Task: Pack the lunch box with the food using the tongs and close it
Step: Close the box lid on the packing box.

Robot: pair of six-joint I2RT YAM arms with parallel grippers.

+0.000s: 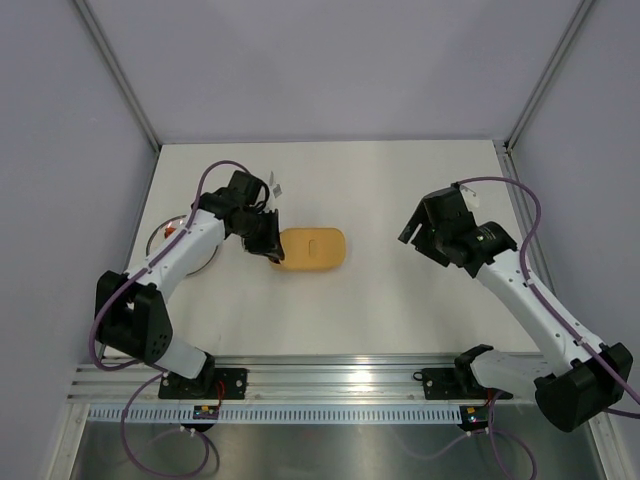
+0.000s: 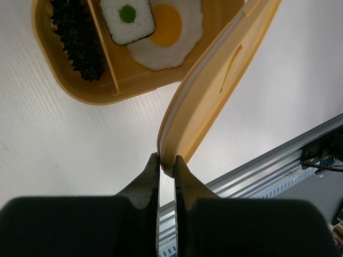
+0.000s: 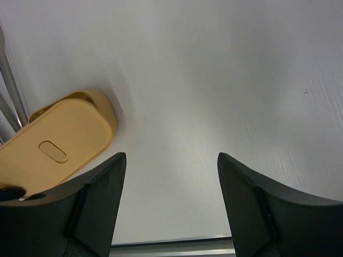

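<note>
The yellow-orange lunch box (image 2: 96, 91) stands mid-table, its lid (image 1: 313, 249) slanting over it. My left gripper (image 2: 167, 160) is shut on the lid's rim and holds that end raised above the box. The lid (image 2: 220, 80) leaves part of the box uncovered. Inside lies the food: a fried egg (image 2: 166, 32), a white piece with a green dot (image 2: 127, 19) and a dark bristly piece (image 2: 77, 37) behind a divider. My right gripper (image 3: 170, 158) hangs open and empty, right of the box (image 3: 102, 107) and apart from it. Thin silver bars (image 3: 10, 91) beyond the box may be the tongs.
A round plate (image 1: 160, 240) lies at the left, mostly under my left arm. The aluminium rail (image 1: 340, 375) with both arm bases runs along the near edge. Grey walls enclose the white table (image 1: 400, 320) on three sides.
</note>
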